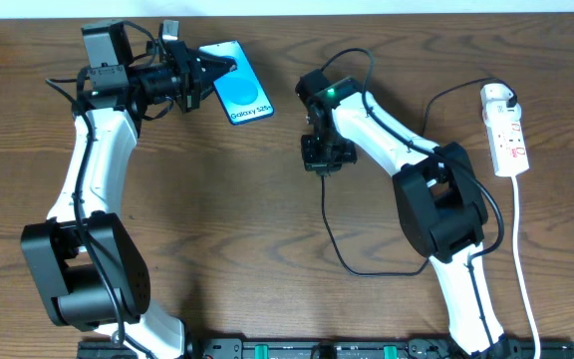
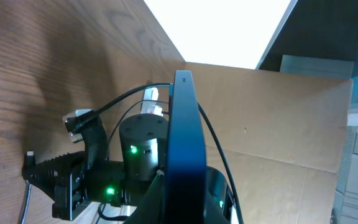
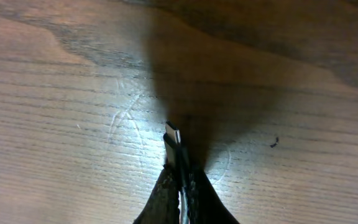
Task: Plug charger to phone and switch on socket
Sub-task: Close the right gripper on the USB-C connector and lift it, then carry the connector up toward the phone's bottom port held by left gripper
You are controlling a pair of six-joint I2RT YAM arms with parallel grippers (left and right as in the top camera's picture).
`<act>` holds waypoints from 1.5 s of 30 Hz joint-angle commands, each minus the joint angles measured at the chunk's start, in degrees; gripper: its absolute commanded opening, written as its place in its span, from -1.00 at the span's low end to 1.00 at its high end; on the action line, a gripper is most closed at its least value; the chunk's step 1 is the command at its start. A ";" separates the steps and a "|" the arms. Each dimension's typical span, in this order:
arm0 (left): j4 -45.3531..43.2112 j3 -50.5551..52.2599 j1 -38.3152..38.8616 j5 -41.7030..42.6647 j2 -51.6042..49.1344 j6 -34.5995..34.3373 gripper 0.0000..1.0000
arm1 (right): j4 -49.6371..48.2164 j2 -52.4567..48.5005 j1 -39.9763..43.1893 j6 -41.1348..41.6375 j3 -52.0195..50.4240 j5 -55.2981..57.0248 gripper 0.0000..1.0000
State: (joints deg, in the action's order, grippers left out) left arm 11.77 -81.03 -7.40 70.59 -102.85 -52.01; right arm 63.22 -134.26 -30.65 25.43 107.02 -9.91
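Note:
The phone (image 1: 239, 92), its light blue screen reading "Galaxy S25+", is held at the back left of the wooden table. My left gripper (image 1: 207, 77) is shut on its left edge. In the left wrist view the phone (image 2: 185, 130) shows edge-on and upright between the jaws (image 2: 182, 186). My right gripper (image 1: 319, 160) is at mid-table, right of the phone and apart from it. It is shut on the charger (image 1: 332, 234) near its plug tip (image 3: 173, 138), which sticks out past the fingers (image 3: 180, 177) just above the wood. The white socket (image 1: 504, 130) lies at the far right.
The black cable loops down toward the front and back up under the right arm. The socket's white cord (image 1: 526, 279) runs to the front right edge. A black rail (image 1: 317, 349) lines the front edge. A cardboard wall (image 2: 278, 124) stands to the right of the table.

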 commanded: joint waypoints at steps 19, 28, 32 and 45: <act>-0.63 -0.46 -0.09 5.53 1.38 0.94 -0.86 | -4.17 15.52 9.42 -28.72 -0.55 -36.00 -0.97; -9.86 -0.46 0.35 11.30 1.38 0.96 -0.86 | -0.20 20.90 9.66 -37.48 -0.55 -47.36 -0.97; -15.28 -0.46 0.72 12.83 1.38 0.96 -0.85 | -0.28 20.76 9.55 -41.22 -0.59 -55.71 -0.98; -36.30 -0.46 2.34 10.32 1.38 -12.68 -0.86 | -9.18 20.76 9.55 -38.93 -0.59 -65.57 -0.98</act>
State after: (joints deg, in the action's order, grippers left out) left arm -20.64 -80.86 -5.28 81.23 -102.85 -57.08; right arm 54.78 -114.15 -20.86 -14.20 106.34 -71.68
